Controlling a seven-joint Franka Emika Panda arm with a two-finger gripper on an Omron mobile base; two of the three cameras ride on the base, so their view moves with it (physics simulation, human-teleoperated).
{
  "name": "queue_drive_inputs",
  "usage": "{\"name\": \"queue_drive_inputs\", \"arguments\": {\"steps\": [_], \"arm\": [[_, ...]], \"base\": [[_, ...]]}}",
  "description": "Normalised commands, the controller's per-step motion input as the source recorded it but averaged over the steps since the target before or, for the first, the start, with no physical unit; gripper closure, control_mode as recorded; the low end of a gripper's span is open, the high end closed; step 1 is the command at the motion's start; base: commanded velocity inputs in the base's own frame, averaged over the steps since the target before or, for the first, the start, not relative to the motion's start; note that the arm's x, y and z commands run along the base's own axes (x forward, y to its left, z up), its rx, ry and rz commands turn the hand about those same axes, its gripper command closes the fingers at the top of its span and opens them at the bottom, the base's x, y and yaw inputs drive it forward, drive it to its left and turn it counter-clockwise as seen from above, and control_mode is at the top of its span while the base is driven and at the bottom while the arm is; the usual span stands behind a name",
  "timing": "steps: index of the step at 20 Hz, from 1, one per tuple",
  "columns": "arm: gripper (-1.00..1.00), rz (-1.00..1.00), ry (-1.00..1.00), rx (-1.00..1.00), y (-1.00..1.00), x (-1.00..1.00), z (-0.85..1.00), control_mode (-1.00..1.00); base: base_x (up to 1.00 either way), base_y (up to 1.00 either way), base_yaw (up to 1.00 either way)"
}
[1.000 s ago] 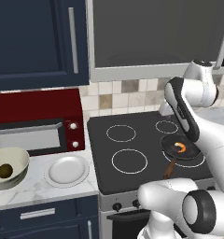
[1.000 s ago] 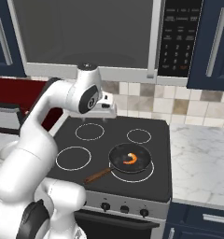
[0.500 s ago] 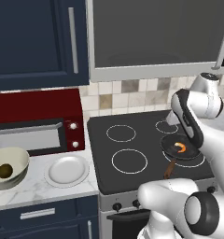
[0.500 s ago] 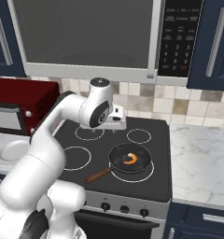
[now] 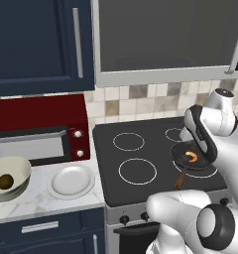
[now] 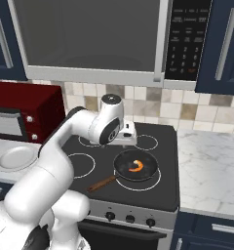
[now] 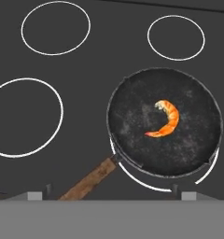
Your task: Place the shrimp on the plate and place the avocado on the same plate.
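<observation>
Item 1, shrimp: small curled crescent, bright orange with paler whitish banding, thicker head end at 12 o'clock, thin tail curving to 7 o'clock in the hand view; lying flat near the centre of a dark frying pan, touching only the pan floor. Also seen as an orange curl in the pan from the left base view and the right base view. Pan: round, black, speckled inside, with a brown wooden handle pointing to 7 o'clock in the hand view; seated on the front right burner ring of a black stovetop. Item 2, avocado: small dark brown-green egg-shaped lump, resting inside a cream bowl on the marble counter, at 9 o'clock of the plate. Item 3, plate: round, shallow, white, raised rim, flat centre, bare; just left of the stove, in front of a red microwave; well apart from the pan. Gripper: 2 light grey fingertips showing at 6 o'clock of the hand view, spread wide, nothing between them; poised above the pan, clear of shrimp and pan. Hand body visible in the right base view behind the pan at 11 o'clock of it.
</observation>
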Motion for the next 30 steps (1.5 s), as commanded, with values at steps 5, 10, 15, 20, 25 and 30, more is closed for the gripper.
{"name": "queue_drive_inputs", "arguments": {"steps": [5, 10, 15, 20, 25, 30], "arm": [[-1.0, 0.0, 0.0, 0.0, -0.15, 0.0, -0.17, -1.0], [-1.0, 0.0, 0.0, 0.0, -0.18, 0.0, -0.27, -1.0], [-1.0, 0.0, 0.0, -0.02, -0.19, 0.09, -0.34, -1.0], [-1.0, 0.0, 0.0, -0.06, -0.15, 0.09, -0.42, -1.0], [-1.0, 0.0, 0.0, -0.04, -0.14, 0.15, -0.37, -1.0], [-1.0, 0.0, 0.0, -0.01, -0.14, 0.14, -0.25, -1.0]], "base": [[0.0, 0.0, 0.0], [0.0, 0.0, 0.0], [0.0, 0.0, 0.0], [0.0, 0.0, 0.0], [0.0, 0.0, 0.0], [0.0, 0.0, 0.0]]}}
